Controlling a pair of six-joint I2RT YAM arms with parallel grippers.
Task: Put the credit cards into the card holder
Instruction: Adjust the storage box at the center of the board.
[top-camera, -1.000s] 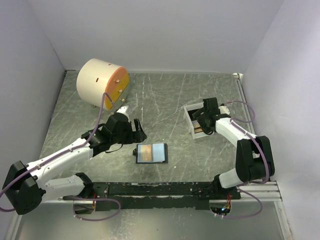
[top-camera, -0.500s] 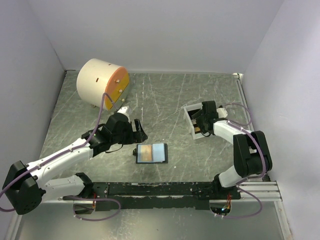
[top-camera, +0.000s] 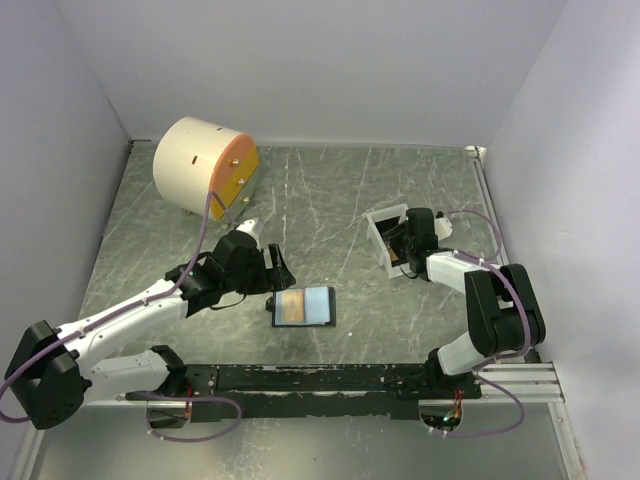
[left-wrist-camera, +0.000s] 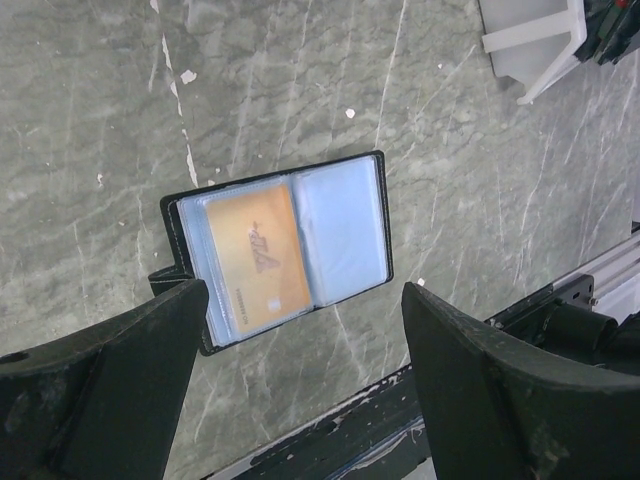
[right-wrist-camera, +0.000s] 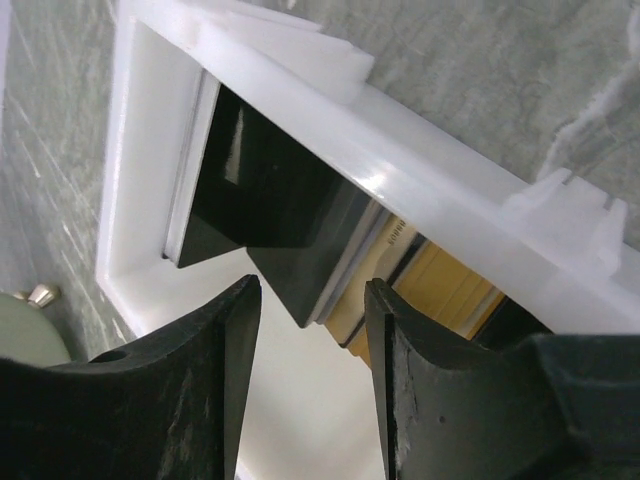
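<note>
Right gripper (right-wrist-camera: 310, 300) straddles the thin, glossy plastic credit cards (right-wrist-camera: 270, 210) standing in the white open-topped tray (right-wrist-camera: 140, 150); can't tell if it's biting yet. They look light, stiff and slippery, so I'd pinch the flat faces near an edge. Left gripper (left-wrist-camera: 305, 300) hangs wide open above the black folding card holder (left-wrist-camera: 340, 235).

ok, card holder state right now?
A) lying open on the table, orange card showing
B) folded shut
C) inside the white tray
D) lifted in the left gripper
A: the card holder lies open and flat on the table, with an orange card in one sleeve. The left gripper hangs above it, jaws wide apart, gripping nothing.
</note>
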